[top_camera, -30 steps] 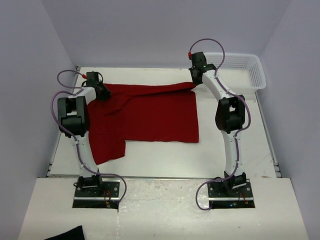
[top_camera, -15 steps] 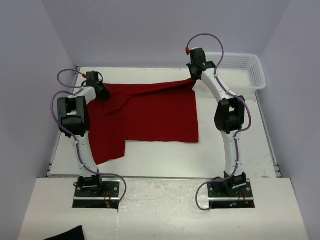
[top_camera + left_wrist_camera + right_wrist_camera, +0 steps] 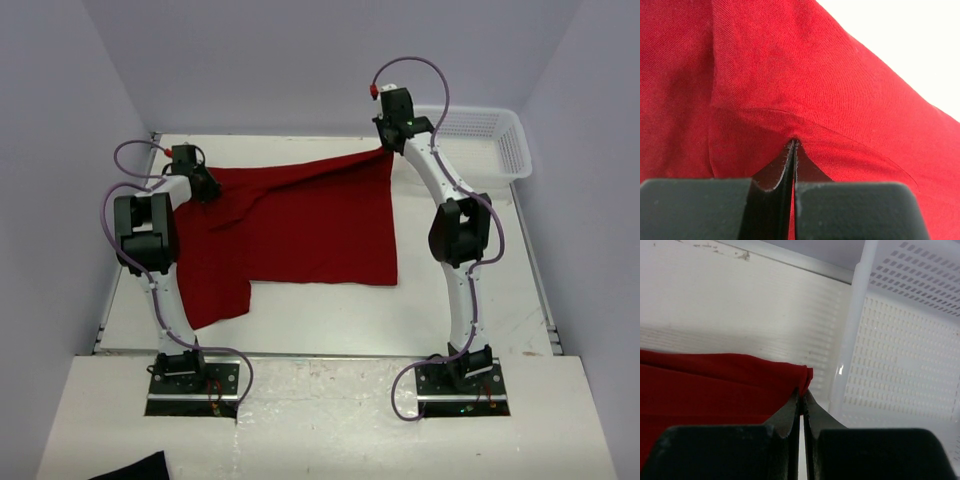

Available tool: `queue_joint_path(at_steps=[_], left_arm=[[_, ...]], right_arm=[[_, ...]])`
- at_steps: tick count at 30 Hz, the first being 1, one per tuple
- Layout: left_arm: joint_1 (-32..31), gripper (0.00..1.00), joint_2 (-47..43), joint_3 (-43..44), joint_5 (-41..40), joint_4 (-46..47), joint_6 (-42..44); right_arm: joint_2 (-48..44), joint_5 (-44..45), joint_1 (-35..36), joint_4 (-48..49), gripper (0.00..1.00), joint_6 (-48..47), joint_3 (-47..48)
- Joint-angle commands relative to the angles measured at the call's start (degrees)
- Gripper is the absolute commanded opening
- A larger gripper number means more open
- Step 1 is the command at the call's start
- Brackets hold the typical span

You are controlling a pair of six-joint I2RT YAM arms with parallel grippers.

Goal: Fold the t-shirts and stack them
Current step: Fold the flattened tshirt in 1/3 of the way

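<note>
The dark red t-shirt (image 3: 300,225) lies spread across the middle of the white table, one part hanging toward the near left. My left gripper (image 3: 207,187) is shut on the shirt's far left corner; in the left wrist view the red cloth (image 3: 790,85) is pinched at my gripper's (image 3: 794,144) tips. My right gripper (image 3: 385,148) is shut on the far right corner and holds it lifted off the table, so that edge slopes up to the right. In the right wrist view the bunched corner (image 3: 740,385) sits between my gripper's (image 3: 803,392) tips.
A white mesh basket (image 3: 505,140) stands at the far right corner, close to my right gripper; its wall fills the right of the right wrist view (image 3: 900,365). A black cloth scrap (image 3: 135,468) lies at the near left, off the table. Grey walls enclose the table.
My right gripper has risen and moved a little toward the back, lifting the shirt's far right corner with it. The left gripper and the rest of the shirt have stayed put.
</note>
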Motion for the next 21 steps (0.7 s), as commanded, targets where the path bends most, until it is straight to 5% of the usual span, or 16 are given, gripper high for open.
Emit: queue_joint_path(at_steps=[1, 8, 17, 21], left_arm=[[1.14, 0.00, -0.35, -1.80, -1.26, -4.92, 2.29], [1.14, 0.00, -1.66, -1.45, -1.26, -5.36, 2.55], [1.14, 0.00, -2.54, -1.63, 0.41, -5.01, 2.46], [1.14, 0.00, -3.86, -1.98, 1.55, -4.57, 3.25]], right_arm=[[-2.65, -0.23, 0.05, -2.34, 0.00, 1.52, -4.09], [-13.19, -1.99, 2.94, -3.05, 0.00, 12.86, -26.33], [-14.35, -1.28, 3.48, -6.03, 0.01, 16.47, -31.46], [-14.08, -1.82, 3.48, -5.07, 0.46, 17.26, -30.31]])
